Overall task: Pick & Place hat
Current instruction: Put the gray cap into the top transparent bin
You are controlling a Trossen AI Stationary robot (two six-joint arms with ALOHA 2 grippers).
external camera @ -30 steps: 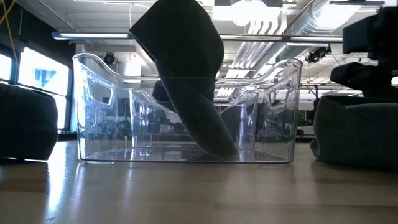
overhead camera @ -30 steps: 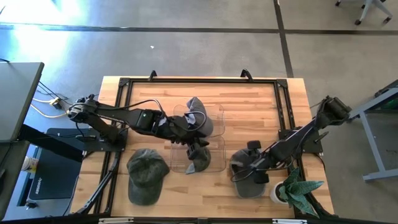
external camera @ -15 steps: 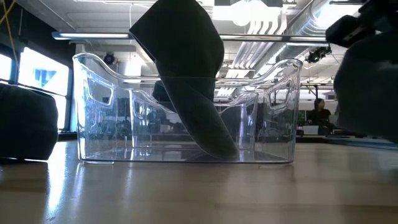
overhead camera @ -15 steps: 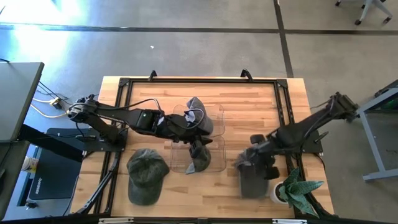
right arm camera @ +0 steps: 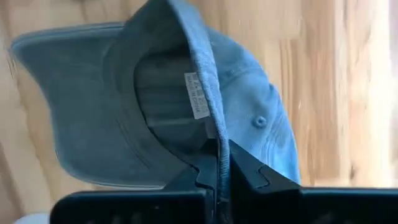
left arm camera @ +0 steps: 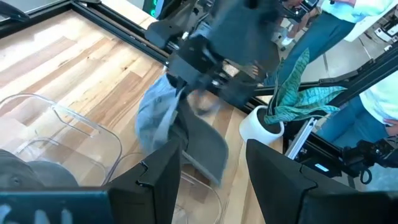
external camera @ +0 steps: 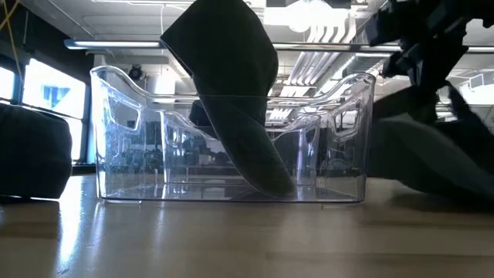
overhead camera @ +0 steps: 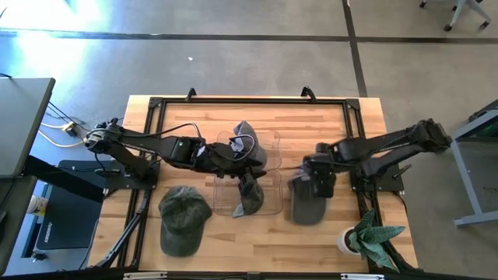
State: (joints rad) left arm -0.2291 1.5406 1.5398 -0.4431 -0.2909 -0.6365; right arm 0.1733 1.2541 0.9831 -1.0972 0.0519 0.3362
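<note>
- A green cap (overhead camera: pixel 184 220) lies flat on the table (overhead camera: pixel 311 117) at its front left, apart from the other things.
- The left arm (overhead camera: pixel 148 145) reaches from the left edge toward the middle; the left gripper (overhead camera: pixel 243 158) sits over the clear bin (overhead camera: pixel 268 204), its fingers (left arm camera: pixel 155 177) standing partly apart with nothing seen between them in the left wrist view.
- In the bin, a grey cap (overhead camera: pixel 247 198) leans on its brim; in the low view it stands tilted, brim down on the bin's floor. A second grey cap (overhead camera: pixel 247 142) sits at the bin's far end, just by the left gripper.
- Right of the bin, the right gripper (overhead camera: pixel 317 177) is clamped tight on the rim of the hat (overhead camera: pixel 308 204); the hat hangs from it, brim toward the table's front edge.
- A potted plant (overhead camera: pixel 366 236) stands at the front right corner.
</note>
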